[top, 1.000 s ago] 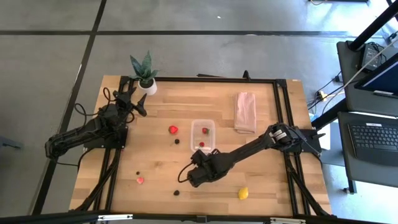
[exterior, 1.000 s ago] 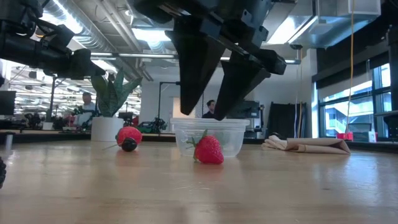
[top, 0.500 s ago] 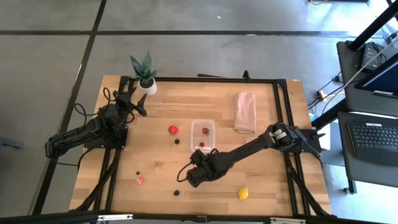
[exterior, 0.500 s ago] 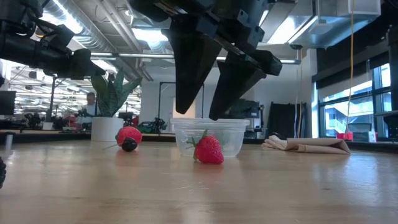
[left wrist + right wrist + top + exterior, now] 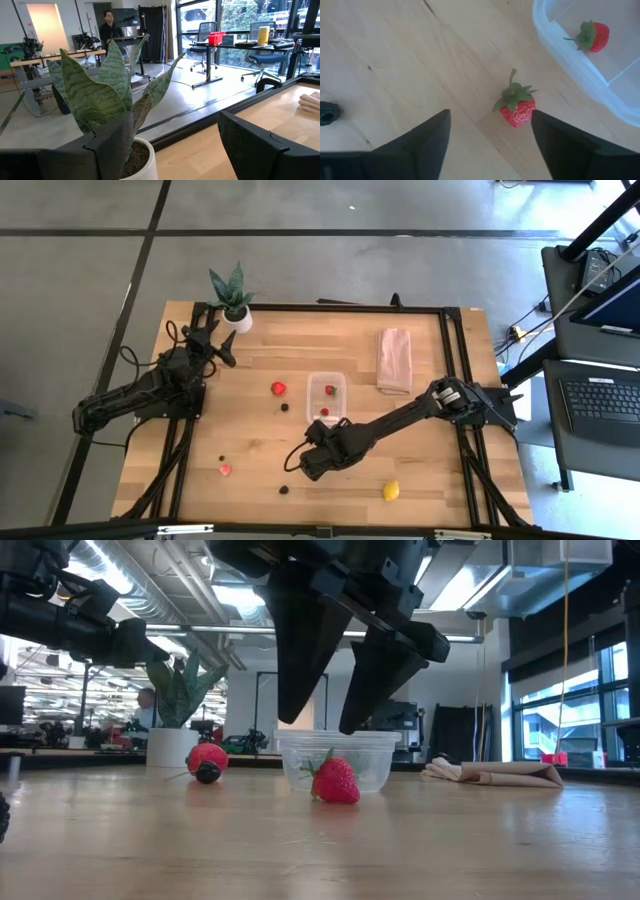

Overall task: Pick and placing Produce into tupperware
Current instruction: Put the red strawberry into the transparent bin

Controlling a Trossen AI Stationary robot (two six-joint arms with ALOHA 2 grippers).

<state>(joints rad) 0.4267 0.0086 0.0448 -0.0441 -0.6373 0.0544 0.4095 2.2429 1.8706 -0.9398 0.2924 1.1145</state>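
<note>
The clear tupperware (image 5: 326, 380) stands mid-table with a red strawberry (image 5: 592, 36) inside. Another strawberry (image 5: 517, 107) lies on the wood just outside its rim (image 5: 570, 62), in front of it in the low view (image 5: 335, 780). My right gripper (image 5: 490, 150) hangs open above the table (image 5: 316, 728), on the near side of this strawberry, touching nothing. A further strawberry (image 5: 278, 388), dark berries (image 5: 285, 407) (image 5: 285, 489) (image 5: 222, 458), a pinkish piece (image 5: 225, 470) and the lemon (image 5: 391, 491) lie scattered. My left gripper (image 5: 215, 342) waits open by the potted plant.
The potted plant (image 5: 232, 300) stands at the far left corner, right in front of the left fingers (image 5: 115, 145). A flat pinkish piece (image 5: 394, 360) lies right of the tupperware. A black frame (image 5: 450, 380) borders the table. People show in the room beyond.
My right gripper has opened slightly wider while staying in place above the wood. The fruits and the container have kept their places.
</note>
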